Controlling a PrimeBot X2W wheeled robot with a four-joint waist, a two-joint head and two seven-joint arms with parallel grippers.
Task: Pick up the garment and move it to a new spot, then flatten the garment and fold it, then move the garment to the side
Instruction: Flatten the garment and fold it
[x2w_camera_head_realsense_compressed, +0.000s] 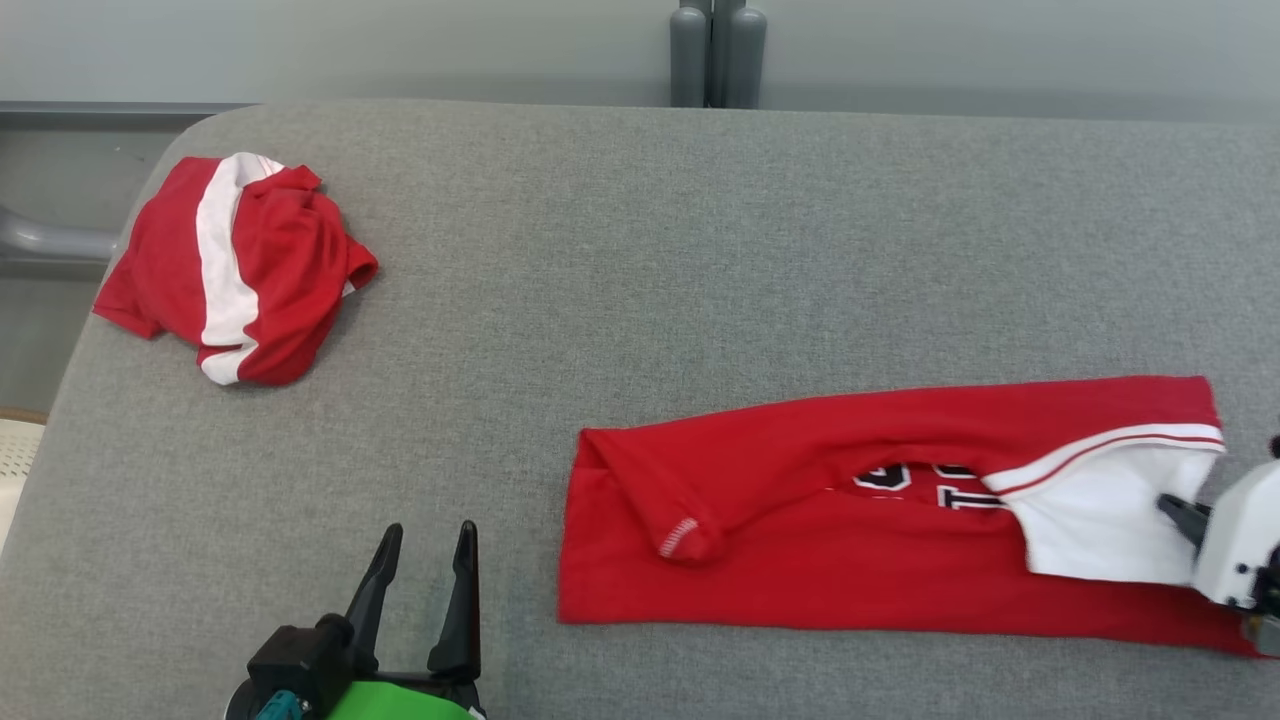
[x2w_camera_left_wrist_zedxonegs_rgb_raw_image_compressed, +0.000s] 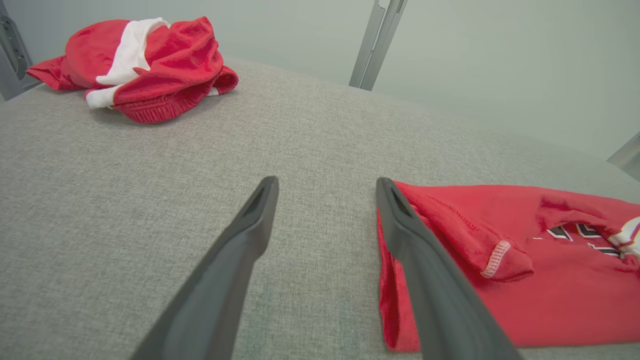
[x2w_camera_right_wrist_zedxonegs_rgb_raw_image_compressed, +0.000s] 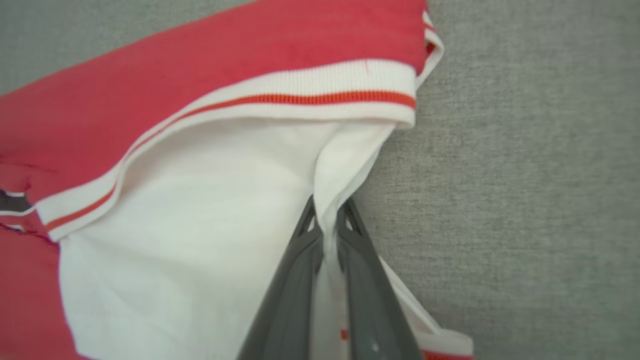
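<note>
You had your right gripper (x2w_camera_right_wrist_zedxonegs_rgb_raw_image_compressed: 327, 212) clamped on the red jersey garment (x2w_camera_head_realsense_compressed: 800, 580), a long folded strip of knit cloth lying flat on the grey fabric-covered table (x2w_camera_head_realsense_compressed: 700, 250). Its two dark fingers (x2w_camera_right_wrist_zedxonegs_rgb_raw_image_compressed: 370, 280) were pressed together with a thin pleat of the garment's white panel (x2w_camera_right_wrist_zedxonegs_rgb_raw_image_compressed: 200, 225) pinched between them. The cloth was drawn into a ridge running from the fingertips toward the white ribbed band with a red stripe (x2w_camera_right_wrist_zedxonegs_rgb_raw_image_compressed: 300, 97) just ahead of them. On the right of that wrist view lay bare table; on the left, the white panel gave way to red cloth. In the head view the rest of the garment stretched away from that gripper toward your left gripper (x2w_camera_head_realsense_compressed: 430, 540). Black lettering (x2w_camera_head_realsense_compressed: 930, 487) peeked out of a gap in the fold, and a red sleeve cuff with white stitching (x2w_camera_head_realsense_compressed: 682, 538) lay folded over near the far end.

Your left gripper was spread wide and held nothing. It sat low over the table, and the garment's end lay close beside one finger (x2w_camera_left_wrist_zedxonegs_rgb_raw_image_compressed: 415, 250), with a strip of bare table between them in the head view. Well ahead of it and off to its left, a crumpled red-and-white garment (x2w_camera_left_wrist_zedxonegs_rgb_raw_image_compressed: 150, 65) sat in a heap near the table's corner, well apart from both grippers.
</note>
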